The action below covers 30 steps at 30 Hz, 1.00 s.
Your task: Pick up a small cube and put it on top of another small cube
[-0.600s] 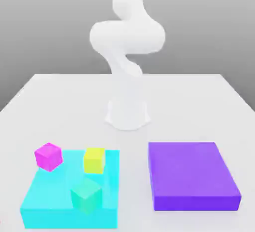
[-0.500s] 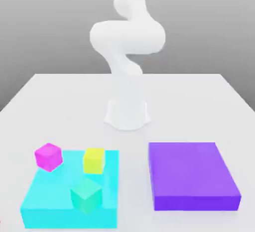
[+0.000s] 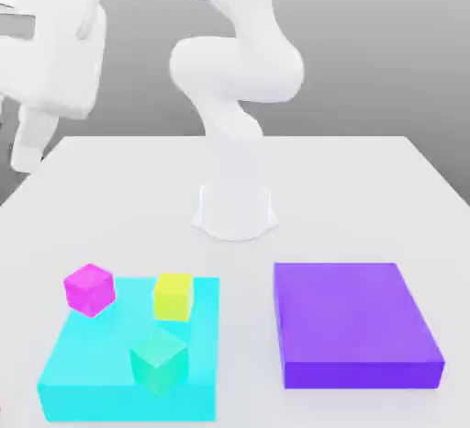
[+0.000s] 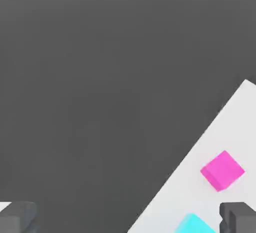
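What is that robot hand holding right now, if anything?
Nothing. The gripper is open with empty space between its fingers, and the pink cube sits untouched on the table.

Plain grey backdrop behind a white table

The white table [image 3: 367,187] fills the lower part of the exterior view, its far edge straight against a bare grey backdrop [image 3: 386,40] that darkens towards the tabletop. The light is soft and even. Beyond the table's edge, the hand view shows flat dark grey.
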Available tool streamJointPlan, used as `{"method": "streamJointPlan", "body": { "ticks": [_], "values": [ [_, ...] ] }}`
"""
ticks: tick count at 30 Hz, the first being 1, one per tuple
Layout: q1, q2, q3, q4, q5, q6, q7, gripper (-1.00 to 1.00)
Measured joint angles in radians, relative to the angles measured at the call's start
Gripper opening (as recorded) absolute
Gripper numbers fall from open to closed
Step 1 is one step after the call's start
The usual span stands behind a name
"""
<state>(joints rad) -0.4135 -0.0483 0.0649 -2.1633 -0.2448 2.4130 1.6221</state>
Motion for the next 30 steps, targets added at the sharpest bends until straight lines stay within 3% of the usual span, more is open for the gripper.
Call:
{"method": "streamJointPlan", "body": {
  "ticks": [7,16,19,20,26,30],
  "values": [
    [-0.070,0.238,-0.047,0.041,0.041,0.057,0.194,0.00],
    [-0.169,0.521,-0.080,0.091,0.238,0.143,0.338,0.00],
    [-0.180,0.630,-0.076,0.115,0.256,0.219,0.346,0.00],
    [-0.181,0.658,-0.076,0.121,0.258,0.240,0.346,-1.00],
    [-0.181,0.673,-0.076,0.125,0.259,0.253,0.346,-1.00],
    [-0.181,0.570,-0.077,0.101,0.258,0.173,0.347,-1.00]
  ]
}}
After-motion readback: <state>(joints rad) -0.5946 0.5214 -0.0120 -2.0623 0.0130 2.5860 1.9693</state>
